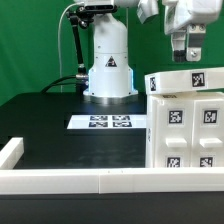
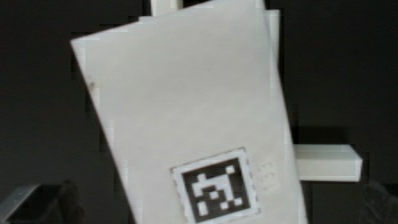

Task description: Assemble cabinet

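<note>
White cabinet (image 1: 185,120) below pincer (image 1: 187,56)

The large white plastic tagged cabinet (image 1: 187,120) is cut off by the exterior view's right edge; the two-finger gripper (image 1: 189,55) above it shows only partly, its jaw state unclear.

Marker board (image 1: 110,122) on black table (image 1: 50,125), white rail (image 1: 70,180).

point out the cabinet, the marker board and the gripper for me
cabinet (image 1: 185,125), exterior view, on its tagged front face.
marker board (image 1: 108,122), exterior view, on its middle tags.
gripper (image 1: 186,52), exterior view, between its fingertips above the cabinet.
</note>
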You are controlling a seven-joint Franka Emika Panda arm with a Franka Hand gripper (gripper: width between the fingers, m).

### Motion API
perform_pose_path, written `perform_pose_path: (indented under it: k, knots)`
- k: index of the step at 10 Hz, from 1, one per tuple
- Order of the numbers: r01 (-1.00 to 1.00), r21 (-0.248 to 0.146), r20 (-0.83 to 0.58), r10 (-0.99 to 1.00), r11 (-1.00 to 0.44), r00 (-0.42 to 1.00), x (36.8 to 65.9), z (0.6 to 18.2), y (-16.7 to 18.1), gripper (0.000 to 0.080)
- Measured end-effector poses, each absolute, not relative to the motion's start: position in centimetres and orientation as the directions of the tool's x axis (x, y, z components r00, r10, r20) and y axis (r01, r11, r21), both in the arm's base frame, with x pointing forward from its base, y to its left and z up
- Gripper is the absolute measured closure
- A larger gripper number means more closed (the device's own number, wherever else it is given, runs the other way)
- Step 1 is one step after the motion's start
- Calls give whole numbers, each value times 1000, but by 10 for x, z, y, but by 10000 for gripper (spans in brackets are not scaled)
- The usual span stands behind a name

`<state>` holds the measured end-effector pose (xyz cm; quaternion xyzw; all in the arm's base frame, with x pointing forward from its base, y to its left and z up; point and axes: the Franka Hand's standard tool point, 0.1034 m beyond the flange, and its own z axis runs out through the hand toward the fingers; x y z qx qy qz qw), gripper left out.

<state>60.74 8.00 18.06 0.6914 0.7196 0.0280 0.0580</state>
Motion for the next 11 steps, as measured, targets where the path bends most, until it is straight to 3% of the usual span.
perform_pose_path:
  k: [2, 7, 9, 11]
  knots:
    - [990, 106, -58, 994, 95, -89, 607, 170, 78, 3]
    - [995, 84, -60, 997, 52, -47, 607, 157, 68, 3]
    - [996, 84, -61, 997, 41, -36, 607, 156, 68, 229]
    - [996, 85, -60, 998, 33, -28, 608, 156, 67, 229]
